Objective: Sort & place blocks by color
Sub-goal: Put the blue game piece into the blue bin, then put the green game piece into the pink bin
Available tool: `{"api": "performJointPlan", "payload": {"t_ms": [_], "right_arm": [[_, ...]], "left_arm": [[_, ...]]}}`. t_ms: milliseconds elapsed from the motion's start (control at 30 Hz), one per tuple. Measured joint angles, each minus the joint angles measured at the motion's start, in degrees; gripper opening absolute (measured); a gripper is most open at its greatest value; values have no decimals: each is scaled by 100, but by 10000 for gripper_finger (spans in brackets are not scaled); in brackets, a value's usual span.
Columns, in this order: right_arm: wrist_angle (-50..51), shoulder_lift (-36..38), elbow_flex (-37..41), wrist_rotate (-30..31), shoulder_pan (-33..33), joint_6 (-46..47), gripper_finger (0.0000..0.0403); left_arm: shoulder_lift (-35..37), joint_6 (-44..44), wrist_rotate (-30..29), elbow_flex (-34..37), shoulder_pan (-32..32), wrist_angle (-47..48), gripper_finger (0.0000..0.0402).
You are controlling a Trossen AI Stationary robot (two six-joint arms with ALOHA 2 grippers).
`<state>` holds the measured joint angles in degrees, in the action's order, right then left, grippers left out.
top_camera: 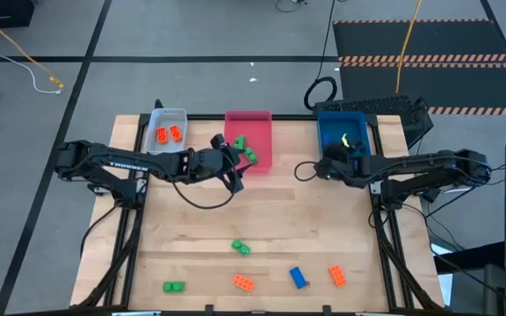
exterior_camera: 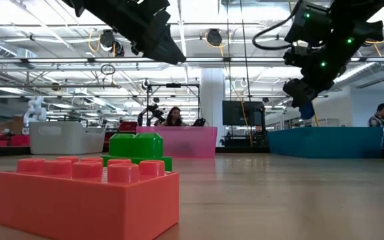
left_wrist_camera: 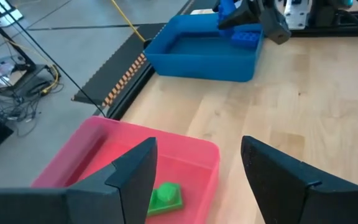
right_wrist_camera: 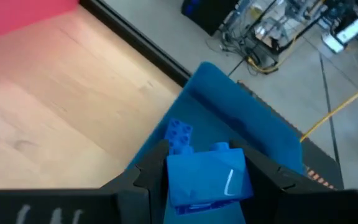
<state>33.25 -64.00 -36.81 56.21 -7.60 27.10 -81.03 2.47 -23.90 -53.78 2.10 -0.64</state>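
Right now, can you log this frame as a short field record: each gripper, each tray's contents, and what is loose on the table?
left gripper: open, empty, over the pink tray
right gripper: shut on a blue block, above the blue tray
grey tray: two orange blocks
pink tray: green blocks
blue tray: one blue brick seen inside
loose on table: two green, two orange, one blue
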Motion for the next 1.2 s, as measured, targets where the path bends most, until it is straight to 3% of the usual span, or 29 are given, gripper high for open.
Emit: {"api": "performJointPlan", "payload": {"t_ms": [167, 400, 533, 933, 1067, 1200], "right_arm": [[-57, 14, 355, 76, -70, 371, 140], [-181, 14, 829, 83, -216, 927, 256], [-233, 14, 855, 130, -216, 965, 297], [-1055, 514, 858, 206, -148, -47, 312], [-1813, 977, 858, -460, -1, -854, 312], [-2479, 1351, 858, -2084, 136, -1630, 313]], "left_arm": [[0, -73, 0, 0, -1, 0, 232], [0, -106, 0, 0, -1, 0, 232], [0, -130, -2, 0, 1, 0, 232], [0, -129, -2, 0, 1, 56, 232], [0, -130, -4, 0, 1, 162, 232], [0, -128, -4, 0, 1, 252, 232]]}}
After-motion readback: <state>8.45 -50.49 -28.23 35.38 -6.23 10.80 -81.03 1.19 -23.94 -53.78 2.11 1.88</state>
